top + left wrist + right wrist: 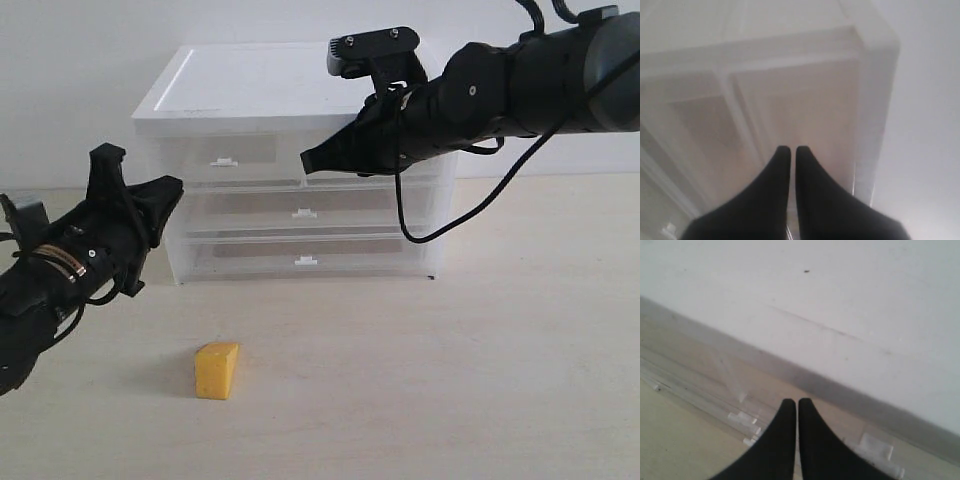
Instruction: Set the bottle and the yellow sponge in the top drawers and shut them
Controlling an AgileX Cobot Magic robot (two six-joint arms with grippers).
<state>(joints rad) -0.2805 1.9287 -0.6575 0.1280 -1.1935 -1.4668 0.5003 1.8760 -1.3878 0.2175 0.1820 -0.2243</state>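
Reader: Sponge position is asked for, and the bottle's.

Describer: The yellow sponge (217, 370) is seen lying untouched on the pale surface (450, 380), in front of the white cabinet (250, 85) and well apart from it. The bottle is not seen in any view, and whether it is already inside a drawer cannot be told. The top drawers (200, 155) appear pushed in.

Reader: How are the claws described?

Describer: Both are pressed shut, with nothing held. The left claw (176, 186) is held off the surface, near the cabinet's corner on its own side. The right claw (306, 160) is pointed at the front of the right top drawer (436, 168), whose handle is hidden by the arm. Contact cannot be confirmed.

Reader: What is advised for the step in hand?

Describer: The step is judged to be the opening of that drawer for the sponge. The closed tip should be hooked under the small tab, like the tab handle (224, 161) shown on the neighbouring drawer. It should then be drawn straight out and level, so that the light cabinet is not dragged forward. The drawer need only be pulled far enough for the wedge to be dropped in. The sponge is best taken by the left claw, which is nearer. Foam is expected to give, so a gentle squeeze is suggested.
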